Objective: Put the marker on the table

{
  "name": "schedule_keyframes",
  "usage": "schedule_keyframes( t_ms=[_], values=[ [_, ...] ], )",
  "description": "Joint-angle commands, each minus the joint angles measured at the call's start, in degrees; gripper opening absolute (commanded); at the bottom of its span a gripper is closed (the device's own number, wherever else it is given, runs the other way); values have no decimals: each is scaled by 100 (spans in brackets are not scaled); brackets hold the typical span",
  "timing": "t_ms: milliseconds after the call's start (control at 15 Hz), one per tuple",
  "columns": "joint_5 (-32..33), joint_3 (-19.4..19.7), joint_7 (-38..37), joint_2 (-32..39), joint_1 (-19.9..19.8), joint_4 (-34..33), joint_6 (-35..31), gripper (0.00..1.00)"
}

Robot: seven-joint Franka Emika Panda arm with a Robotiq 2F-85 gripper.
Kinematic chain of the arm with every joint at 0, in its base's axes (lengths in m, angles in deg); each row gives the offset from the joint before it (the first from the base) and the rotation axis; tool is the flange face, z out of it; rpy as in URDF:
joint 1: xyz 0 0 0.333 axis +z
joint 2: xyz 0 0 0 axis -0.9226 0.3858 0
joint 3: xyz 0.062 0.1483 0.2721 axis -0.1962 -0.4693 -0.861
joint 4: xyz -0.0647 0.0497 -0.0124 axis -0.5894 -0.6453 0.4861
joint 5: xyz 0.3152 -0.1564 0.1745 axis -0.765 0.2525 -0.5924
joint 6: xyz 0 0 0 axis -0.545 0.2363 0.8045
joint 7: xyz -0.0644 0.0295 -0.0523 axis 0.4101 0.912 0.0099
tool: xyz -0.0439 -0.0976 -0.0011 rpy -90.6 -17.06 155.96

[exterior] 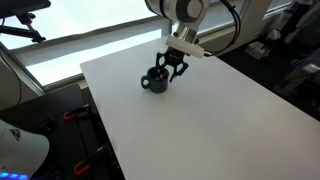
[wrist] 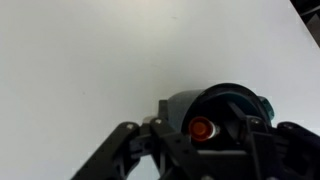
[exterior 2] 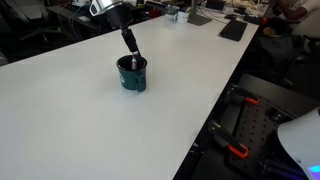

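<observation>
Marker [wrist: 201, 127]: red end; shows in all three views

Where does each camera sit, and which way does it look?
Exterior view: high off a table corner, looking down at the mug; arm and fingers show.
Exterior view: lower, by the table's long edge, looking across at the mug; the arm's end shows.
Wrist view: on the wrist, looking down into the mug at the marker, red-tipped; fingers show.
All three share mug and table.
</observation>
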Motion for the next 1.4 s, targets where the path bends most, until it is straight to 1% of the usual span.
schedule_keyframes(
  t_ms=[0,67,133,467,600,667,733,800,867,933,1067,1133,1333],
  values=[
    [6,26,-23,-41,10,-28,-28,91],
    [18,32,-48,-77,19,-4,-79,97],
    [32,31,-44,-104,24,6,-124,100],
    [56,21,-98,-205,85,-17,-304,100],
    [61,13,-83,-204,110,-41,-291,97],
    [42,6,-76,-200,113,-60,-261,97],
    [26,-7,-43,-192,110,-67,-265,85],
    [8,-9,-65,-182,118,-81,-234,69],
    [12,-2,-98,-178,135,-85,-203,63],
    [1,1,-127,-180,143,-83,-183,87],
    [-7,8,-169,-184,151,-77,-180,93],
    [-9,17,-212,-180,157,-82,-170,99],
    [-85,17,-371,-191,140,-78,-26,100]
  ],
)
